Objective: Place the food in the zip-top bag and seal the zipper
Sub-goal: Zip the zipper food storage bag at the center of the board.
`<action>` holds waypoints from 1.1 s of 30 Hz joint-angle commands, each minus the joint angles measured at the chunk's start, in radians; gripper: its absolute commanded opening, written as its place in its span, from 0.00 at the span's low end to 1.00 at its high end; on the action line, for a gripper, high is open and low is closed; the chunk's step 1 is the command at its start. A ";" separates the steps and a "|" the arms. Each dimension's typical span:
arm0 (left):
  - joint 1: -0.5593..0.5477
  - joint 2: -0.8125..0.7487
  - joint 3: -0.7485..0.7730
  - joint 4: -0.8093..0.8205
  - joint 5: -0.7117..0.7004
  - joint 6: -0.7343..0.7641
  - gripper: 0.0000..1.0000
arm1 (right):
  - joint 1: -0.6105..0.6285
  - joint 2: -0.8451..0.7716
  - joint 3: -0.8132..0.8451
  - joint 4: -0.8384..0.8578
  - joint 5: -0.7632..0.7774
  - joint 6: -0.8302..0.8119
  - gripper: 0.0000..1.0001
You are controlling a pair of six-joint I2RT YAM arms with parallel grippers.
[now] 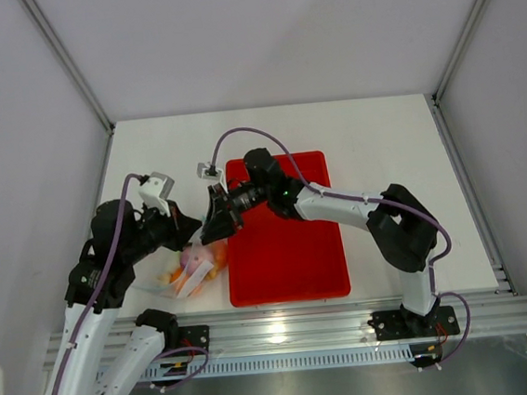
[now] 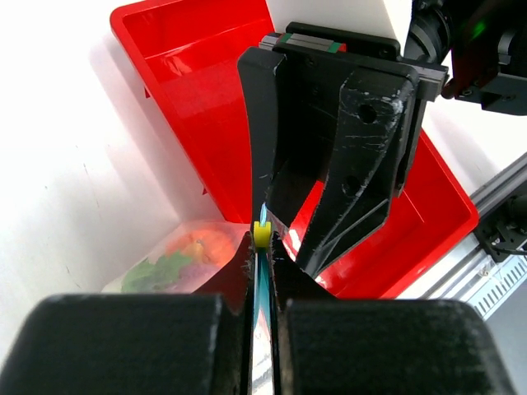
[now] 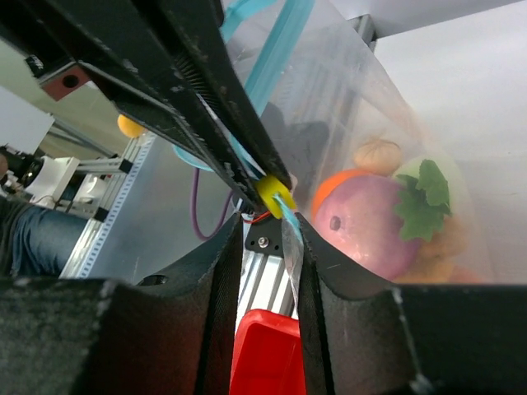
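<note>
Zip-top bag (image 1: 189, 275): it is seen on the table just left of the red tray (image 1: 287, 251), near the table's front edge, with its mouth edge lifted between the two grippers.
Bag contents: the food is gathered in the sagging bottom. A purple onion (image 3: 362, 230), white garlic (image 3: 377, 155), an orange piece (image 3: 331, 188) and a green leafy stem (image 3: 424, 202) are made out through the film (the other pieces are blurred behind these).
Left gripper (image 2: 263, 271): it is clenched on the zipper (image 2: 262, 296), and the blue strip is pinched flat between the pads.
Right gripper (image 3: 270, 239): its jaws are parted, with a gap seen between the fingers. The bag's edge is threaded through that gap and lies against one finger without being pinched.
Yellow slider (image 2: 262, 234): it is seated on the zipper just beyond the left fingertips, between the two grippers.
Zipper axis: in the left wrist view the strip is run straight away from the camera, edge-on. In the right wrist view it is carried from the slider up and away past the left fingers.
Bag direction: the mouth is held uppermost and the body is hung down toward the table.
</note>
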 commanded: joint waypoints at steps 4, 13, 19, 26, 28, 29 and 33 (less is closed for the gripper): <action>0.001 0.008 0.049 0.027 0.029 0.009 0.01 | 0.000 0.026 0.046 0.100 -0.085 0.050 0.32; 0.001 0.007 0.052 0.016 0.034 0.019 0.01 | -0.001 0.070 0.089 0.154 -0.105 0.102 0.00; 0.003 0.010 0.047 -0.013 0.009 0.020 0.01 | -0.010 0.029 0.021 0.270 -0.007 0.169 0.00; 0.001 -0.004 0.058 -0.041 -0.015 -0.004 0.01 | -0.020 -0.031 -0.169 0.652 0.243 0.404 0.00; 0.003 -0.007 0.060 -0.049 -0.030 0.000 0.01 | -0.016 -0.030 -0.195 0.756 0.277 0.477 0.00; 0.001 -0.009 0.064 -0.058 -0.034 0.006 0.01 | -0.015 -0.031 -0.207 0.767 0.304 0.482 0.00; 0.001 -0.016 0.063 -0.056 -0.008 0.002 0.00 | -0.013 -0.034 -0.218 0.744 0.372 0.479 0.00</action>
